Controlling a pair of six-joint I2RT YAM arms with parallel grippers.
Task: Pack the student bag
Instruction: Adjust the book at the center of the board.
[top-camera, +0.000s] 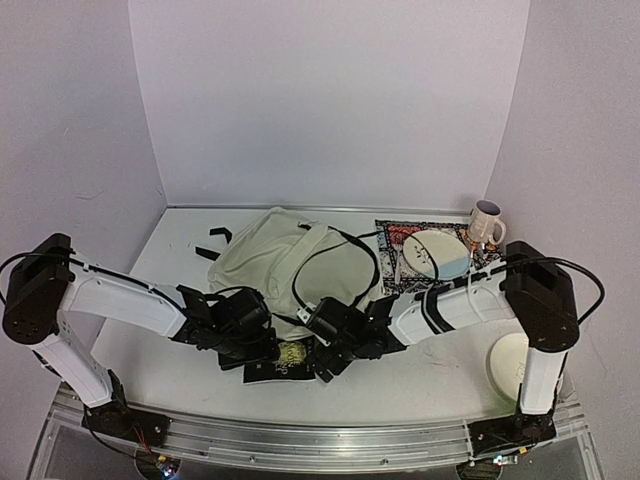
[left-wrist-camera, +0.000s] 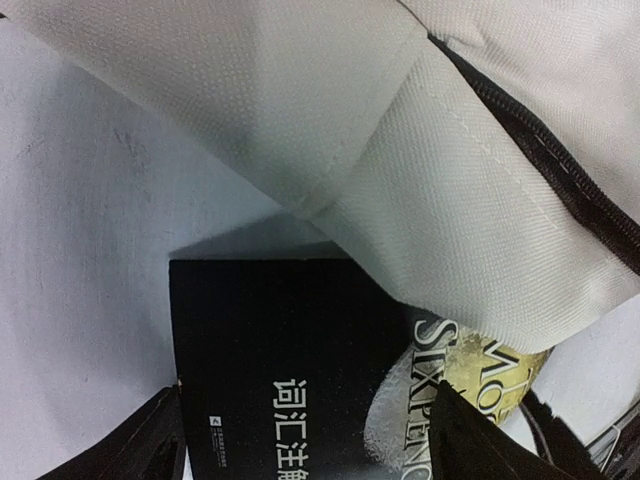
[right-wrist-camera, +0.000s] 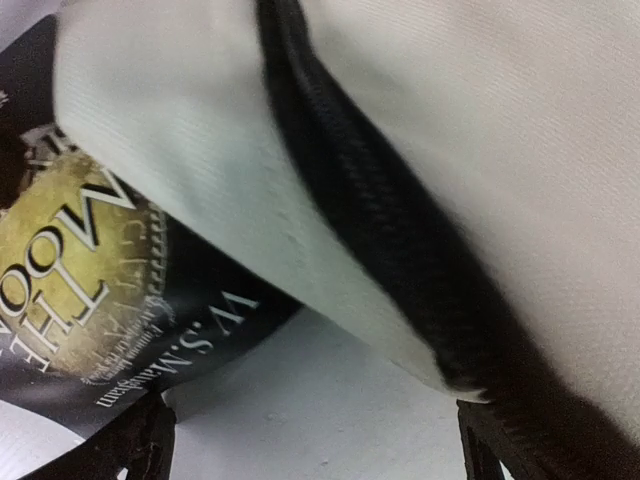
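From above: nearest, at 6 o'clock, both arm bases along the table (top-camera: 180, 375) edge. Just beyond, left claw (top-camera: 264, 348) and right claw (top-camera: 327, 362) close together, flanking a dark paperback book (top-camera: 290, 358) lying flat. Behind them toward 12 o'clock, the student bag (top-camera: 285, 255), cream and slumped on the table, black straps trailing. At 2 o'clock, a patterned placemat (top-camera: 395, 240) carrying a plate (top-camera: 436, 254), with a mug (top-camera: 487, 222) just beside. At 4 o'clock, a white dish (top-camera: 510, 362).

Left wrist: at 6 o'clock, left claw spread wide, gripping nothing, dark fingers (left-wrist-camera: 140, 450) either side over the book. Toward 3 o'clock, the bag's cream fabric overlapping the book's corner.

Right wrist: right claw fully apart and empty at 6 o'clock. Above, the bag's black zipper (right-wrist-camera: 380, 250) running 12 to 5 o'clock. At 9 o'clock, the book's gold cover tucked under the fabric edge.
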